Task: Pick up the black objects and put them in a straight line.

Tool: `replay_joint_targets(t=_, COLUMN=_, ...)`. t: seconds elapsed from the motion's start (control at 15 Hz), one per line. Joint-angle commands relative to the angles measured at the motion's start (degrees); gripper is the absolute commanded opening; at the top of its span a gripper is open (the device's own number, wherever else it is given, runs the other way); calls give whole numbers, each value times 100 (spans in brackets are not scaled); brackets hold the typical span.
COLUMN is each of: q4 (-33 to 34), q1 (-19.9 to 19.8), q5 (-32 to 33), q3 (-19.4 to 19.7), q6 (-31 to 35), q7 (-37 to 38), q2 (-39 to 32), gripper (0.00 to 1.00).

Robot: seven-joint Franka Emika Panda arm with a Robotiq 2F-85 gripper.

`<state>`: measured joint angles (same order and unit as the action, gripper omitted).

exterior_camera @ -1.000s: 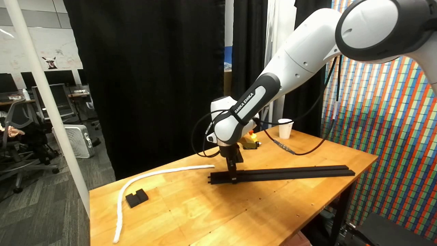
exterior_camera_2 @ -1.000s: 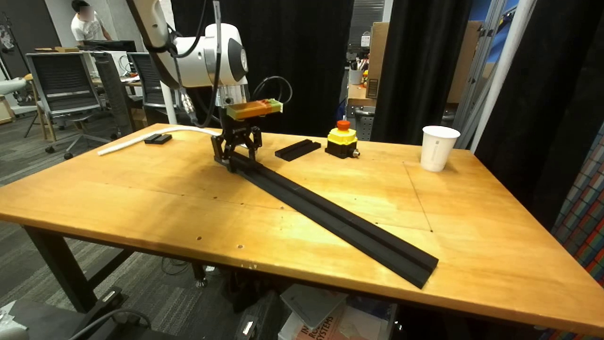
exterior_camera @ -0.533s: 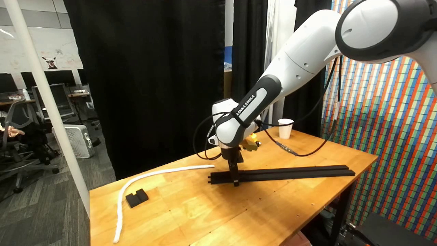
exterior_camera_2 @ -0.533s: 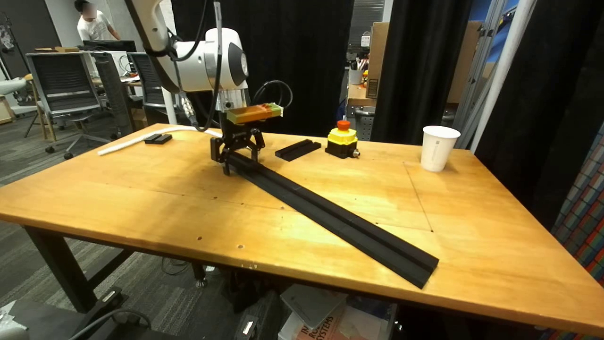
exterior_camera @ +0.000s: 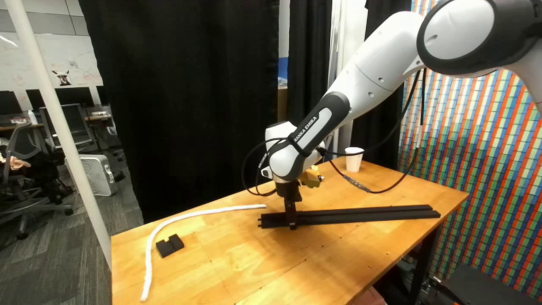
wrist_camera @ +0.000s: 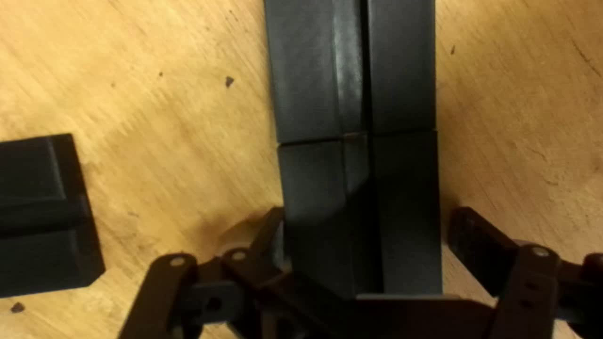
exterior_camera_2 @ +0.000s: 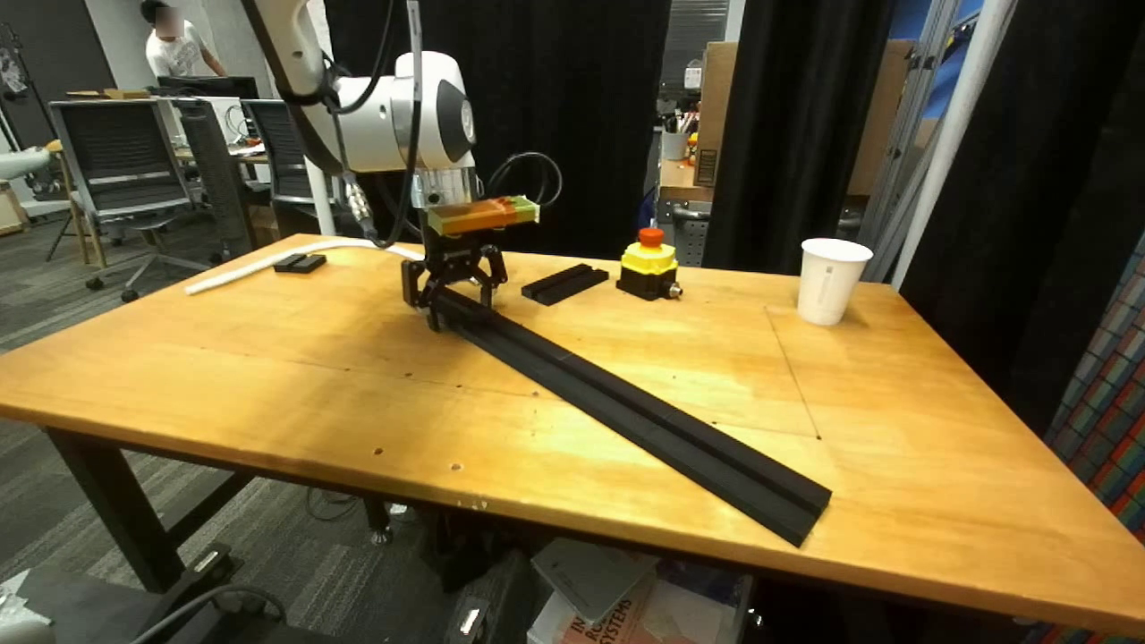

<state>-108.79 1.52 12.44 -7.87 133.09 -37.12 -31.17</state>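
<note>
The black objects lie end to end as a long grooved black strip (exterior_camera_2: 626, 407), which crosses the table in both exterior views. In the wrist view a thin seam parts the far bar (wrist_camera: 304, 70) from the near bar (wrist_camera: 313, 179), whose edges line up closely. My gripper (wrist_camera: 365, 223) straddles the near bar with its fingers low beside it. A narrow gap shows at the right finger (wrist_camera: 476, 245); the left one is at or against the bar's edge, and contact cannot be told. Both fingers reach down near the tabletop in an exterior view (exterior_camera: 292, 225). The gripper hides part of the near bar.
A short grooved black block (exterior_camera_2: 565, 283) lies beside the strip, near a yellow emergency stop button (exterior_camera_2: 649, 261). A smaller black block (exterior_camera: 170, 245) sits by a curved white cord (exterior_camera: 154, 237). The white paper cup (exterior_camera_2: 832, 279) stands farther along the table (exterior_camera_2: 295, 385).
My fingers spread apart from around the bar, then drew slightly together. The gripper has shifted a little along the strip. The strip shows no visible movement.
</note>
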Motion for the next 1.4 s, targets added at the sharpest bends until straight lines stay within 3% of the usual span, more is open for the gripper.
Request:
replay_joint_targets(t=0.0, q4=-205, q1=-50, q5=-42, q3=58, q6=185, q7=226, q2=128, gripper=57)
replay_joint_targets(t=0.07, q4=-208, q1=-54, q5=-44, q3=56, q6=192, q7=246, q2=152, gripper=51)
replay_joint_targets(t=0.2, q4=-230, q1=-57, q5=-44, q3=66, q6=212, q7=327, q2=184, gripper=47)
replay_joint_targets(t=0.47, q4=-234, q1=-70, q5=-56, q3=73, q6=214, q7=447, q2=181, gripper=47)
replay_joint_targets(t=0.53, q4=-229, q1=-78, q5=-61, q3=70, q6=201, q7=458, q2=178, gripper=93)
replay_joint_targets(t=0.67, q4=-231, q1=-119, q5=-105, q3=43, q6=149, q7=439, q2=174, gripper=100)
replay_joint_targets(t=1.13, q4=-253, q1=-261, q5=-283, q3=5, q6=-427, q7=339, q2=460, gripper=100)
replay_joint_targets(t=1.33, q4=-413, q1=-273, q5=-406, q3=22, q6=-706, q7=480, q2=978, gripper=100)
